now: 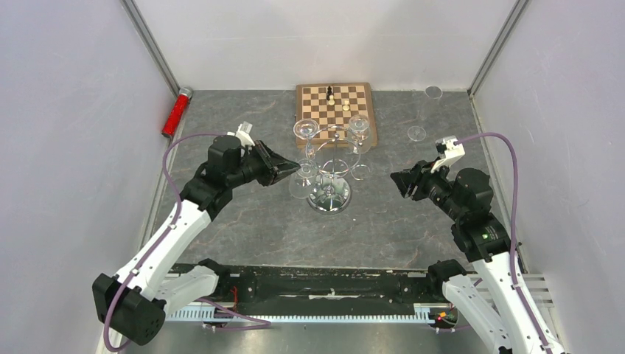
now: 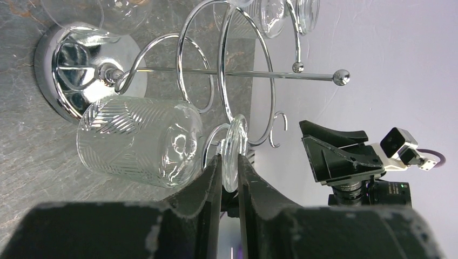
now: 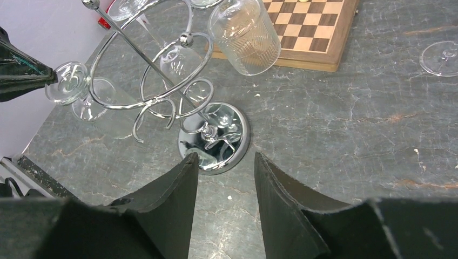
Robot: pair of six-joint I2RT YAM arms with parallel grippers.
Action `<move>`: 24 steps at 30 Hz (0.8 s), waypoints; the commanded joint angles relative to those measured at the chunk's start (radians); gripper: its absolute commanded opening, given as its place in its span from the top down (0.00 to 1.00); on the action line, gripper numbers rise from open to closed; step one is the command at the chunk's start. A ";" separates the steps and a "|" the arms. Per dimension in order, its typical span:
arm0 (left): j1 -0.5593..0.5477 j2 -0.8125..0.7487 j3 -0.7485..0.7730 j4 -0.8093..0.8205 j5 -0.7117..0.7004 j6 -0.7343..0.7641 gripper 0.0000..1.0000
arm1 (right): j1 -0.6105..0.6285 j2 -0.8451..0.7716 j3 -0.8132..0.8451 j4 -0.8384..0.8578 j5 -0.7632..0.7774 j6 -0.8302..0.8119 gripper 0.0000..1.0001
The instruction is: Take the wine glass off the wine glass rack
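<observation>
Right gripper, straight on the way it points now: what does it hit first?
Most likely the rack's base, dead ahead of the open right gripper. Depth is unclear, so the table might come first.

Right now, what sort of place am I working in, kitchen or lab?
Most likely a robot test cell, not a kitchen: plain grey wall panels on metal frame posts box in the table, and the props look staged, a wine glass rack near a chessboard.

Mirror-bright chrome wine glass rack [image 1: 329, 198]; on it, a clear wine glass [image 2: 140, 140] etched with fine stripes; behind it, a brown-and-cream chequered chessboard [image 1: 324, 114].
</observation>
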 commanded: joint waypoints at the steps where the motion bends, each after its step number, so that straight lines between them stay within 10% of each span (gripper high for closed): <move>1: -0.003 0.011 0.054 0.083 0.045 -0.044 0.78 | 0.006 -0.010 -0.004 0.034 -0.005 -0.016 0.55; 24: -0.058 0.066 0.075 0.114 0.054 -0.042 0.78 | 0.007 -0.020 -0.021 0.033 0.001 -0.026 0.55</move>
